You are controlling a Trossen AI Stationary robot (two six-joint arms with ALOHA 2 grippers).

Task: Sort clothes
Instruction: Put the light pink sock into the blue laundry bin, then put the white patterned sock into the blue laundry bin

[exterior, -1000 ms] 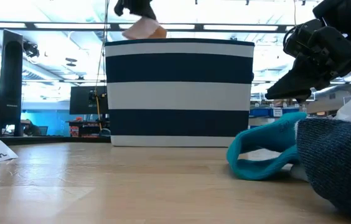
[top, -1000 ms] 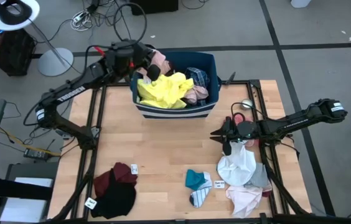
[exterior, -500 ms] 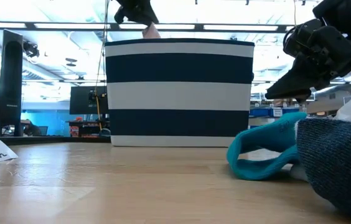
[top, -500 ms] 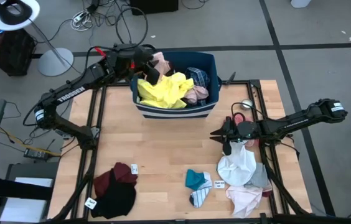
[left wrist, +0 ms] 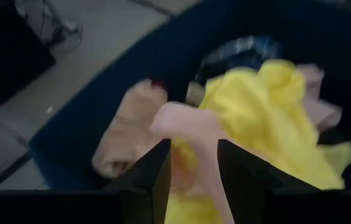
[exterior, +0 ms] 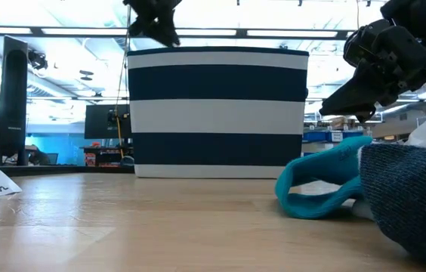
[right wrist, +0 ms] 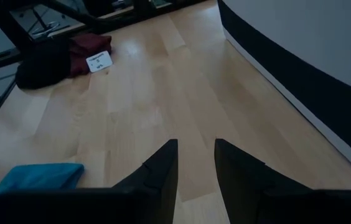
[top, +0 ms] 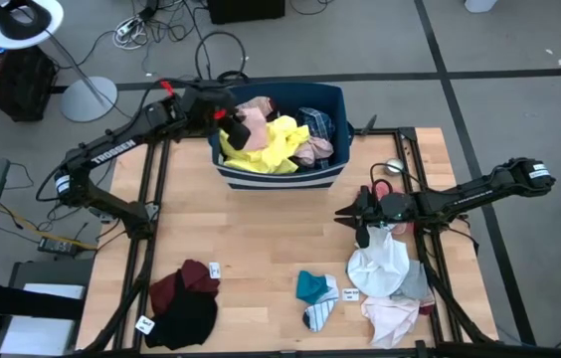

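A navy bin with white stripes point(top: 280, 177) stands at the table's far middle. It holds a yellow garment point(top: 261, 144), a peach-pink one point(top: 259, 105) and a blue plaid one point(top: 315, 121). My left gripper point(top: 233, 127) hangs open over the bin's left part, tipped down at the peach-pink and yellow cloth point(left wrist: 250, 112), holding nothing. My right gripper point(top: 345, 214) stands open and low over the table at the right, with bare wood between its fingers point(right wrist: 195, 144). A teal sock point(top: 310, 286) and a striped sock point(top: 318, 314) lie on the table near the front.
A maroon and black pile point(top: 183, 303) lies at the front left, with paper tags beside it. A white, grey and pink pile point(top: 385, 273) lies at the front right, under my right arm. Bare wood lies between the bin and the socks.
My left gripper has let go of the peach-pink garment, which has dropped from above the bin's rim down among the clothes inside. The gripper has tipped downward and sunk a little toward the bin's left side. My right arm has kept still.
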